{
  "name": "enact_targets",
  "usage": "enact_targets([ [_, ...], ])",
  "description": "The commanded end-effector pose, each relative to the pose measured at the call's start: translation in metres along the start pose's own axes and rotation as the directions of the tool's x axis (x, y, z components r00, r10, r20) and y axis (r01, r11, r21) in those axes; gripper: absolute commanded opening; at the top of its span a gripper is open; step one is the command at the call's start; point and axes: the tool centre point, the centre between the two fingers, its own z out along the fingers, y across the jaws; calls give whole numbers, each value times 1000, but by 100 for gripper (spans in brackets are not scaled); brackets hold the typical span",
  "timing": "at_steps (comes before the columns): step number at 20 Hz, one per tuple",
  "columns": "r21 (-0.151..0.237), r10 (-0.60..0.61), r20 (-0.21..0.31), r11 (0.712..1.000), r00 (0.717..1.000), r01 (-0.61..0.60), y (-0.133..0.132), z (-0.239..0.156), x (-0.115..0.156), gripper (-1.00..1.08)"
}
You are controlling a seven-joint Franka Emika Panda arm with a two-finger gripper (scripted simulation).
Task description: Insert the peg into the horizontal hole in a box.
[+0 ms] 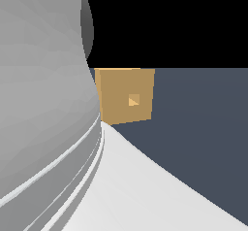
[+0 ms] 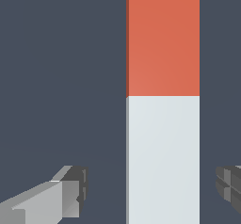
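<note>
Wrist view puts us directly above the peg [image 2: 163, 103], which lies flat on the dark floor between our spread fingers [image 2: 70, 195], one on each side and neither touching it, so the gripper [image 2: 153, 192] is released and empty. In the exterior view the box [image 1: 125, 96] stands on the floor beyond the arm, its hole [image 1: 134, 100] facing the camera. We judge the grasp step in hand: next we descend and clamp the pale end.
</note>
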Motion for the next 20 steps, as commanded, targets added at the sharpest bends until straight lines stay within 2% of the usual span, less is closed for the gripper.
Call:
enact_targets([
  [1,-1,0,0,1000,1000,0,1,8,0,100],
  [4,-1,0,0,1000,1000,0,1,10,0,100],
  [5,-1,0,0,1000,1000,0,1,10,0,-100],
  [16,-1,-1,0,1000,1000,1,2,10,0,-100],
  [20,-2,-29,0,1000,1000,29,5,7,9,-100],
])
